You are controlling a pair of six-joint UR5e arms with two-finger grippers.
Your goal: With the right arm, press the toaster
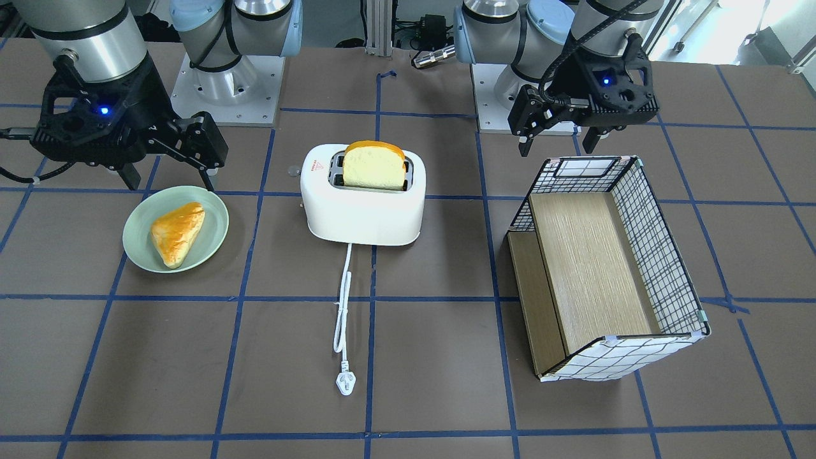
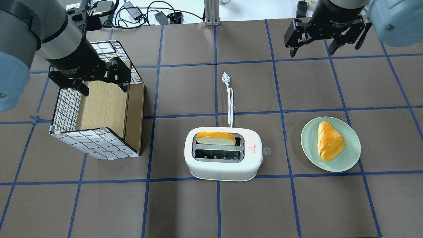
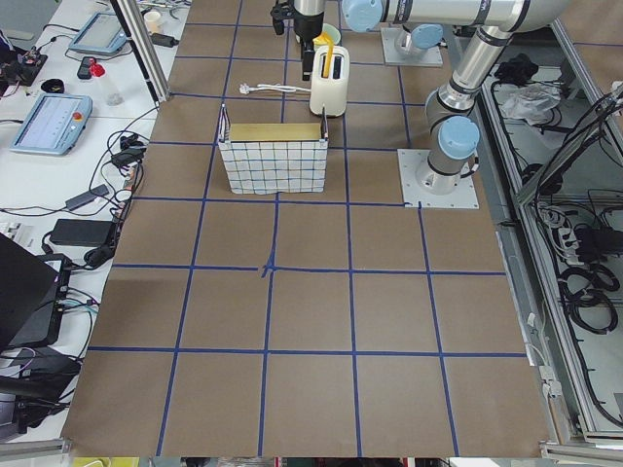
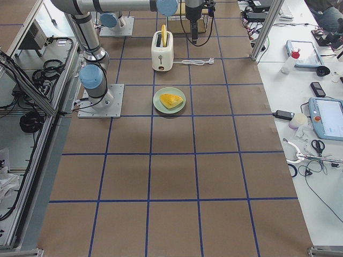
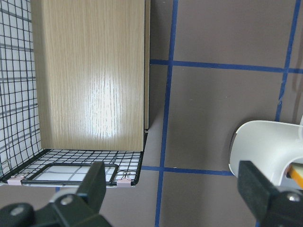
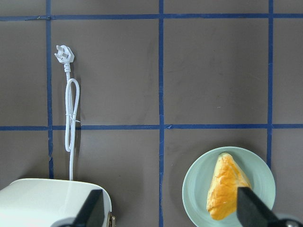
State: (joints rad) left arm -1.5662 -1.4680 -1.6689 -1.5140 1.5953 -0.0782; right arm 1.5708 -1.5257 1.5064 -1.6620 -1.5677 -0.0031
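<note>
- Brown desk (image 2: pixel 185 205) marked off with blue tape carries everything; the toaster (image 2: pixel 223 165) sits near its middle, with a slice of bread (image 2: pixel 215 138) standing in the slot farther from the robot.
- No pressing has begun, as I judge it: the right gripper (image 2: pixel 312 49) hangs released, fingers spread and empty, beyond the plate (image 2: pixel 307 145) and well apart from the toaster.
- The left gripper (image 2: pixel 104 87) is also spread and empty, hovering over the wire basket (image 2: pixel 92 142).
- The next move probably calls for bringing the right gripper across to the toaster's end nearest the plate. A small pale knob (image 2: pixel 267 151) there looks like the lever, to be pushed straight down.
- Clipping the pastry (image 2: pixel 328 140) on the way is one risk.
- The overhead view shows the knob and the empty second slot, while the front-facing view shows how high the bread stands out.
- The right wrist view catches only a corner of the toaster, plus the cord (image 6: pixel 71 118) trailing away to its plug (image 6: pixel 64 53).
- The left wrist view shows the basket's wooden floor and the toaster's other end.
</note>
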